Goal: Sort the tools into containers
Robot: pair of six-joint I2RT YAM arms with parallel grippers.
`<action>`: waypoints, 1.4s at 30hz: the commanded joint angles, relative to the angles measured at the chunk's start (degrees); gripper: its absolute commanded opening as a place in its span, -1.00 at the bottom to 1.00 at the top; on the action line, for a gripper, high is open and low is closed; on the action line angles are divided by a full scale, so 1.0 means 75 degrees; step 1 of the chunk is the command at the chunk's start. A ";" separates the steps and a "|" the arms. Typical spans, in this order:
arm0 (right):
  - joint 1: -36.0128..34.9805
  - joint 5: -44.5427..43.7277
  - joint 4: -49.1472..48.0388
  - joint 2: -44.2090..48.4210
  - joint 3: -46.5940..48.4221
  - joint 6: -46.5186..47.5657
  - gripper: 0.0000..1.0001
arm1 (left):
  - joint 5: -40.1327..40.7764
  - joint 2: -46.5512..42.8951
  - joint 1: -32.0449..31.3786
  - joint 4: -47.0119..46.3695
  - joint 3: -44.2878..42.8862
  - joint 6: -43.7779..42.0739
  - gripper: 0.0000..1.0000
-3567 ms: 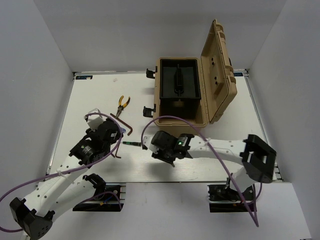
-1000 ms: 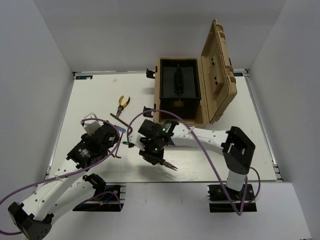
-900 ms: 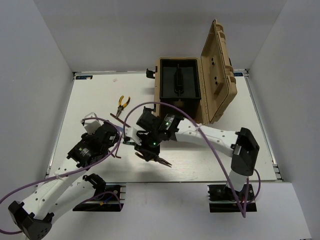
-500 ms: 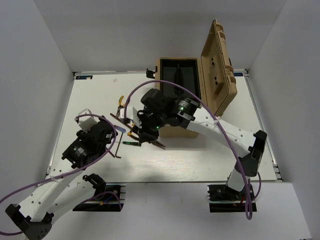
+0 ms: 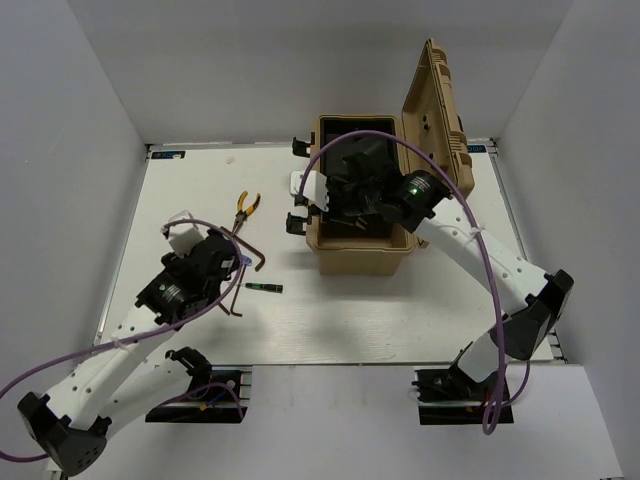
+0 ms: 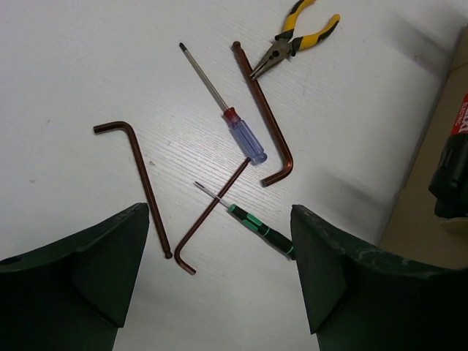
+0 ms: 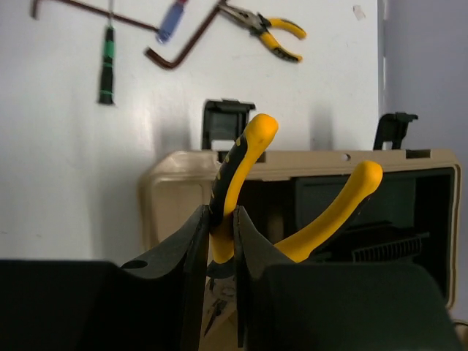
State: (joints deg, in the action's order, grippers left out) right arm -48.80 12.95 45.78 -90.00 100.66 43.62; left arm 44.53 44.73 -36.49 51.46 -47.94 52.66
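Note:
My right gripper (image 5: 345, 196) is shut on one handle of a yellow-and-black pliers (image 7: 243, 164) and holds it over the open tan toolbox (image 5: 362, 248). The second pliers (image 6: 296, 31) lies on the white table at the far left of the toolbox. Three reddish hex keys (image 6: 144, 183) (image 6: 210, 213) (image 6: 268, 121), a blue-red screwdriver (image 6: 235, 124) and a black-green stick tool (image 6: 265, 231) lie below my left gripper (image 6: 219, 248). That gripper is open and empty, hovering above them (image 5: 213, 268).
The toolbox lid (image 5: 437, 120) stands upright on the right side. A black tray (image 5: 358, 160) sits inside. Black latches (image 5: 297, 222) stick out from the toolbox's left wall. White walls enclose the table.
My right arm has carried the pliers from low over the table's front up and back to above the toolbox. My left arm has shifted only slightly.

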 commanded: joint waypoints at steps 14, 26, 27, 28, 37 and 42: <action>0.1244 0.0558 -0.1592 -0.0059 -0.1585 0.1169 -1.00 | -0.0090 0.3104 0.0107 -0.2559 -0.0287 -0.2229 0.76; 0.1279 0.1051 -0.1053 0.0069 -0.1738 0.0736 0.03 | -0.1039 0.4440 0.0951 -0.5244 0.0030 -0.4256 0.32; 0.1268 0.1051 -0.1007 0.0128 -0.1726 0.0538 0.03 | -0.1144 0.4639 0.1032 -0.5326 -0.0040 -0.4326 0.32; 0.1291 0.1062 -0.1018 0.0175 -0.1680 0.0432 0.03 | -0.1388 0.4815 0.1184 -0.5477 -0.0134 -0.4408 0.32; 0.1350 0.1554 -0.0959 0.0901 -0.1350 -0.2684 -1.00 | -0.2726 0.6398 0.2578 -0.5421 -0.2066 -0.5147 -0.24; 0.1327 0.1823 -0.0820 0.1440 -0.1784 -0.3108 -0.05 | -0.3615 0.7791 0.3154 -0.4835 -0.3718 -0.5217 0.08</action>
State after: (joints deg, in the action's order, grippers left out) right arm -38.81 23.44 39.27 -81.78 88.55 25.36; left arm 23.77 99.20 -14.94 12.67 -70.37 14.90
